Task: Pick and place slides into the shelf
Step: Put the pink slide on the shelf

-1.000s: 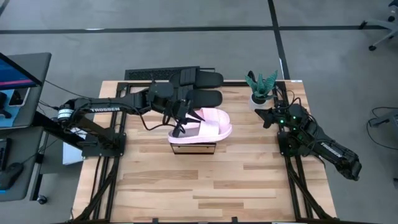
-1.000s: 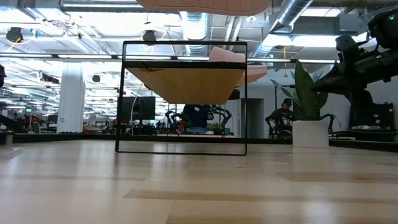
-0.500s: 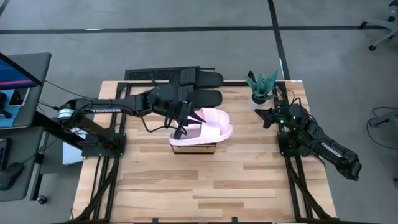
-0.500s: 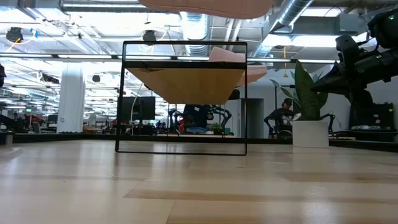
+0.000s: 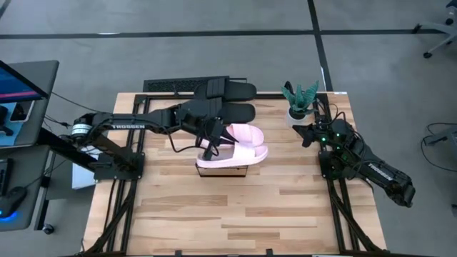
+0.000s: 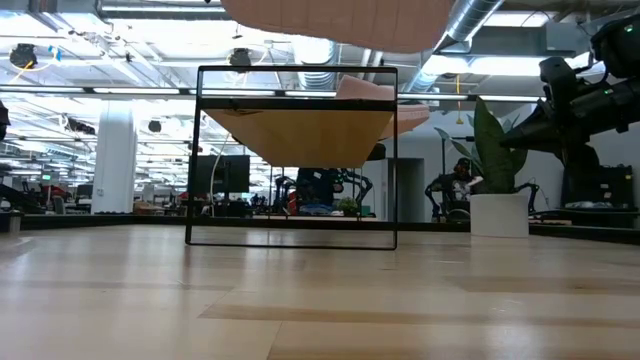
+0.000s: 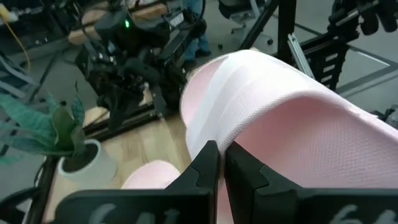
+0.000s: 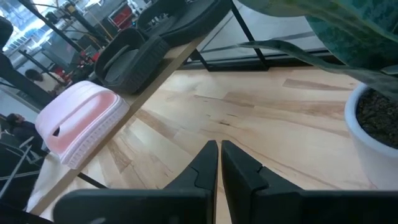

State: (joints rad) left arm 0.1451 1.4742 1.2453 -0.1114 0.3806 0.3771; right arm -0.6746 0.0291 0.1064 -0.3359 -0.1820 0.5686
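Butcher-block tabletop (image 5: pixel 235 207) fills the high view, grey floor around it. Left gripper (image 5: pixel 208 150), closed on a pink slide (image 5: pixel 239 146), holds it above the shelf (image 5: pixel 223 168) at centre. Black slides (image 5: pixel 228 100) lie at twelve o'clock. Right gripper (image 5: pixel 298 131), closed and empty, waits at three o'clock beside a potted plant (image 5: pixel 300 100).

Shelf (image 5: pixel 223 168) mostly hidden under pink slide (image 5: pixel 235 148) (high view); second pink slide visible just behind it.
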